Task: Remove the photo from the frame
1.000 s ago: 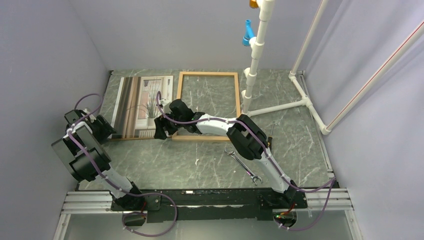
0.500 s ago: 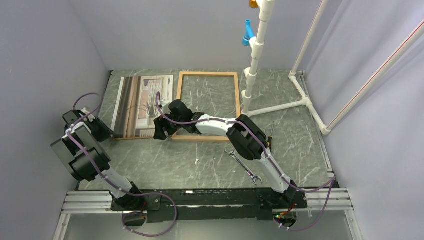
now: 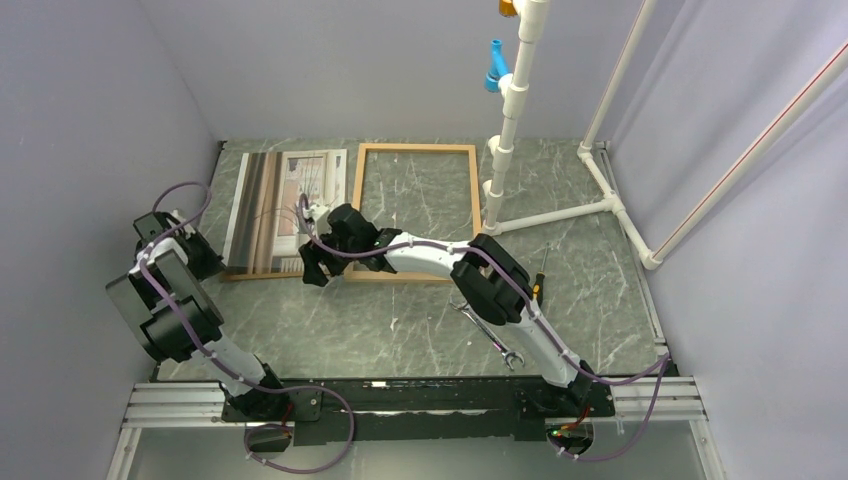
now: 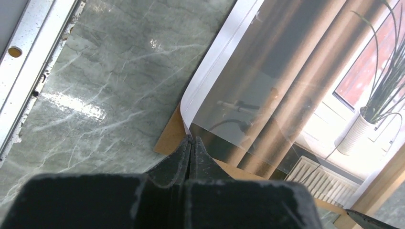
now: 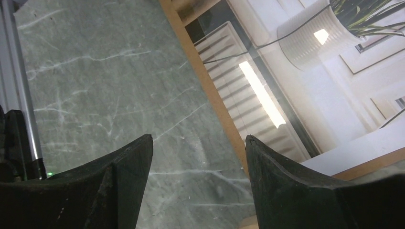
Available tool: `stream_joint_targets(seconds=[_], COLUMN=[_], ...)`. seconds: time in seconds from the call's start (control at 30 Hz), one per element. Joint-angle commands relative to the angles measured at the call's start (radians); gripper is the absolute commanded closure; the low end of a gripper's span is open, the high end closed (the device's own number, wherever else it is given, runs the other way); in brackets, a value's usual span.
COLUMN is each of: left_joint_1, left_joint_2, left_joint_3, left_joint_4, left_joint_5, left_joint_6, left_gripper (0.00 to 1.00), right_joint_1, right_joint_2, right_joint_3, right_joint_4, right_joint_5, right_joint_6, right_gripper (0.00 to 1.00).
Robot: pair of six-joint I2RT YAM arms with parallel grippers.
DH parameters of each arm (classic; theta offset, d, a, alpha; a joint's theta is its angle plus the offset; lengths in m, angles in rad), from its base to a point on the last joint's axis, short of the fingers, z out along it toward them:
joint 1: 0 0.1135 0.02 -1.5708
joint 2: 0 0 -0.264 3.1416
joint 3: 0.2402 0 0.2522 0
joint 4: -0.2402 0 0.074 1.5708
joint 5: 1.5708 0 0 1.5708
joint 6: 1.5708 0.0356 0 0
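Observation:
The photo (image 3: 285, 205) lies flat at the back left on a plain brown backing board (image 4: 169, 138). Beside it on the right lies the frame (image 3: 415, 273), light wood with bare table inside it. My left gripper (image 3: 215, 265) is at the photo's near left corner. In the left wrist view its jaws (image 4: 191, 139) are shut, and the photo's (image 4: 286, 71) white-edged corner, curled up off the board, runs in between the tips. My right gripper (image 3: 308, 275) hovers open by the photo's near right corner, its jaws (image 5: 198, 138) over bare table beside the board's edge (image 5: 210, 95).
A wrench (image 3: 487, 335) and a screwdriver (image 3: 541, 270) lie at the near right. A white pipe stand (image 3: 510, 110) rises at the back right. Walls close in the left, back and right. A metal rail (image 4: 28, 57) runs along the left edge.
My left gripper has closed at the photo's near left corner. My right arm has barely moved, still by the photo's near right corner.

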Motion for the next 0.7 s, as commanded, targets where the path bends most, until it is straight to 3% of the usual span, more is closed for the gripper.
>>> stream_joint_targets(seconds=[0.0,0.17,0.4,0.53,0.57,0.67], left_joint_1=[-0.027,-0.027,-0.027,-0.027,-0.026,-0.025], left_joint_2=[-0.033,-0.082,-0.206,-0.198,-0.183,-0.148], left_joint_3=[0.045,0.034,0.000,0.018,0.036,0.048], left_joint_4=[-0.057,-0.093,-0.090,-0.132,-0.155,-0.171], left_joint_5=[-0.077,-0.170,-0.164,-0.145,-0.122,-0.032], left_joint_6=[-0.021,-0.062,-0.103,-0.102,-0.097,-0.100], left_gripper=[1.00,1.00,1.00,1.00,0.98,0.61], right_joint_1=[0.008,0.014,0.032,0.031,0.029,0.005], right_joint_2=[-0.018,-0.003,0.002,0.021,0.023,0.027], right_joint_3=[0.052,0.055,0.069,0.120,0.130,0.159], right_joint_4=[-0.008,0.016,0.061,0.028,0.014,-0.040], right_joint_5=[0.042,0.035,0.105,0.151,0.189,0.203], right_joint_6=[-0.060,-0.137,-0.219,-0.219,-0.213,-0.137], right_gripper=[0.27,0.26,0.26,0.26,0.26,0.32])
